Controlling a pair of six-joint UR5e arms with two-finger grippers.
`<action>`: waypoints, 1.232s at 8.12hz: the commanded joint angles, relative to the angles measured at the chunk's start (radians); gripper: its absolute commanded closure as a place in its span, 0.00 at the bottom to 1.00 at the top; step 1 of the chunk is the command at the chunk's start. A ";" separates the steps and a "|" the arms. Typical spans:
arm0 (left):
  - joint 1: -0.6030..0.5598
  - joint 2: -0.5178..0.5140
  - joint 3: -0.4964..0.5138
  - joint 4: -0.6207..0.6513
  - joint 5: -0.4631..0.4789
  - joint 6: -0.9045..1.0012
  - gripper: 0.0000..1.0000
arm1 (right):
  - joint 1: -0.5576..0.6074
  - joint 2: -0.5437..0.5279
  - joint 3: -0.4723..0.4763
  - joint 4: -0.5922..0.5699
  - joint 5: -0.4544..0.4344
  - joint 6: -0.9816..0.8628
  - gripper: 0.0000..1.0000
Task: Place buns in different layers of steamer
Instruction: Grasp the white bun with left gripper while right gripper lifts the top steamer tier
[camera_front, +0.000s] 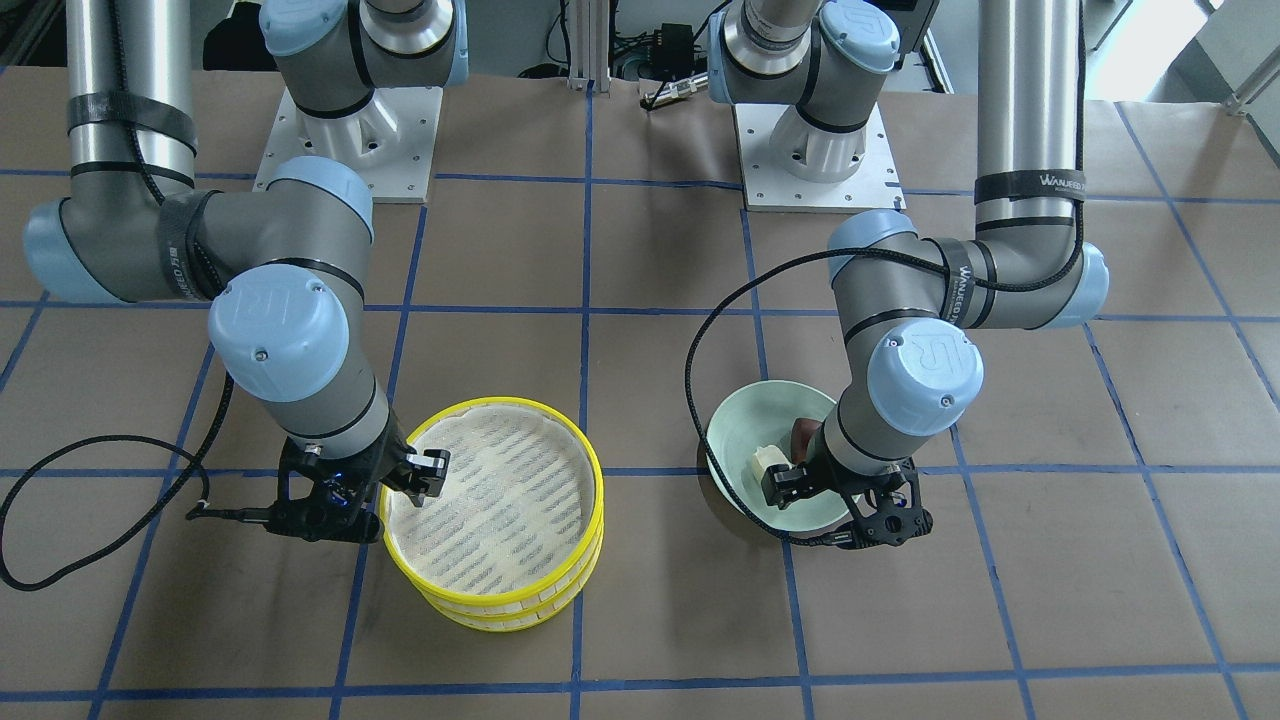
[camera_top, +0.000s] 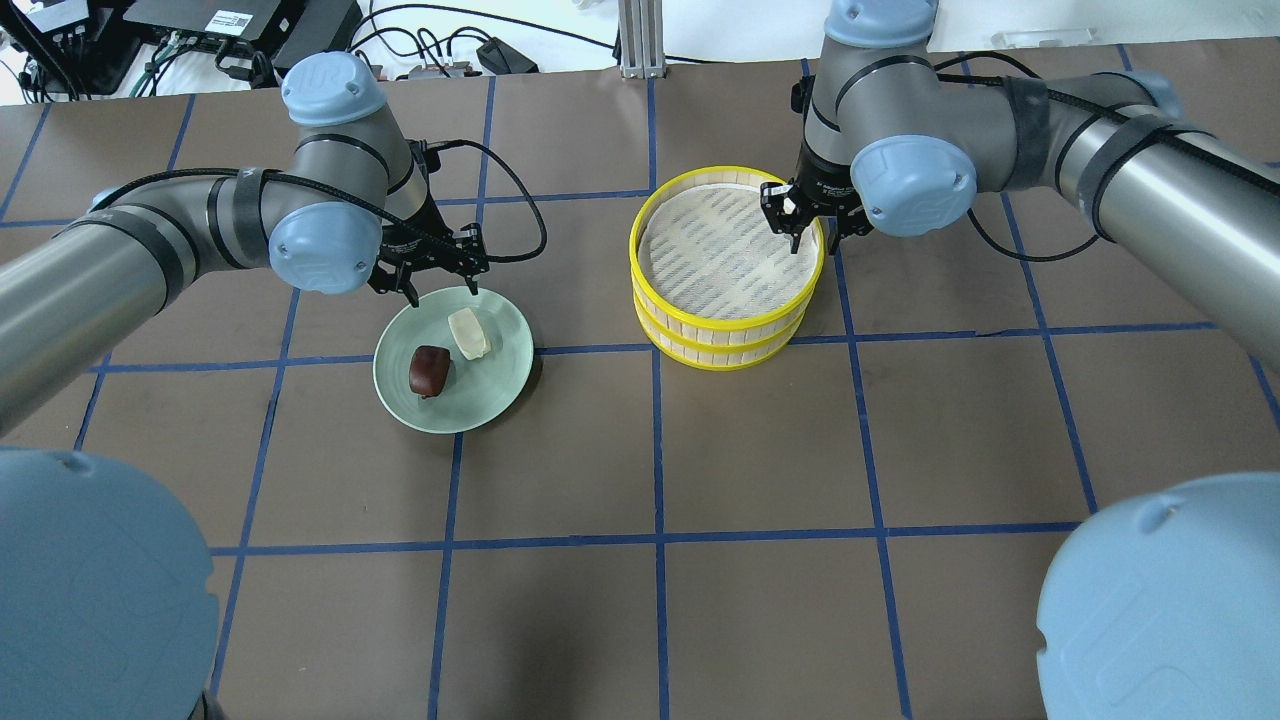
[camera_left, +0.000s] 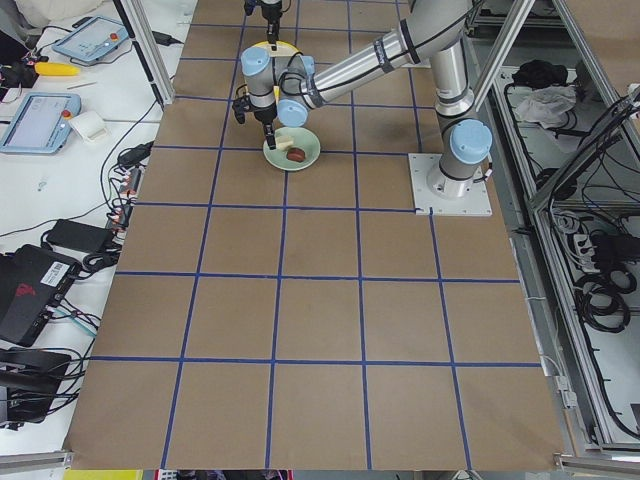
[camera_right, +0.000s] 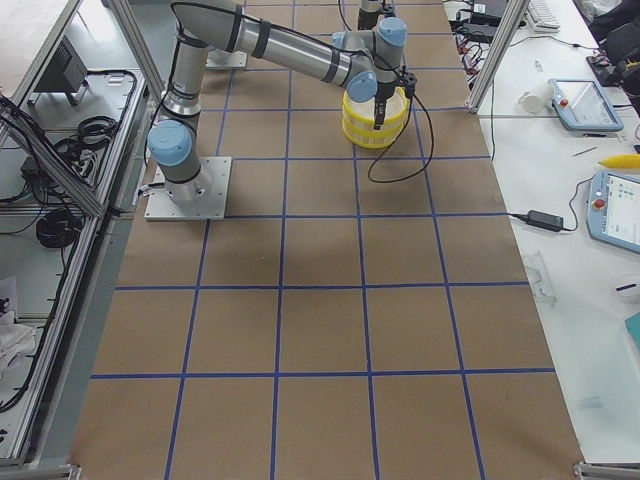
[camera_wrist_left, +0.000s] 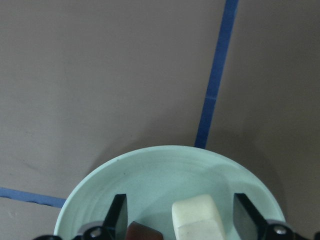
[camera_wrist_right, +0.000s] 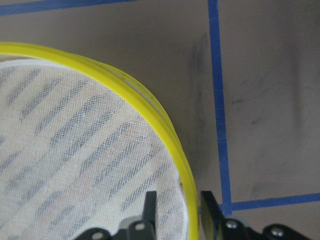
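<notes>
Steamer, two yellow-rimmed trays stacked, toward the table's edge opposite the robot; whitish mesh liner showing across the upper tray. Right gripper at that tray's far right rim, jaws apart, one finger inside and one outside, not closed on it. Pale green plate well to the left, holding both buns: cream bun toward its far edge, reddish-brown bun just beside it, nearer the left edge. Left gripper over the plate's far edge, jaws wide, gripping nothing.
</notes>
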 joint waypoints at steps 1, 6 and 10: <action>-0.007 -0.013 -0.017 -0.008 -0.022 -0.025 0.29 | 0.000 -0.002 0.001 0.001 0.000 -0.006 1.00; -0.008 -0.028 -0.022 -0.044 -0.063 -0.023 0.29 | -0.015 -0.065 -0.011 0.035 -0.051 -0.087 1.00; -0.008 -0.035 -0.021 -0.045 -0.063 -0.031 0.97 | -0.185 -0.243 -0.146 0.403 -0.005 -0.250 1.00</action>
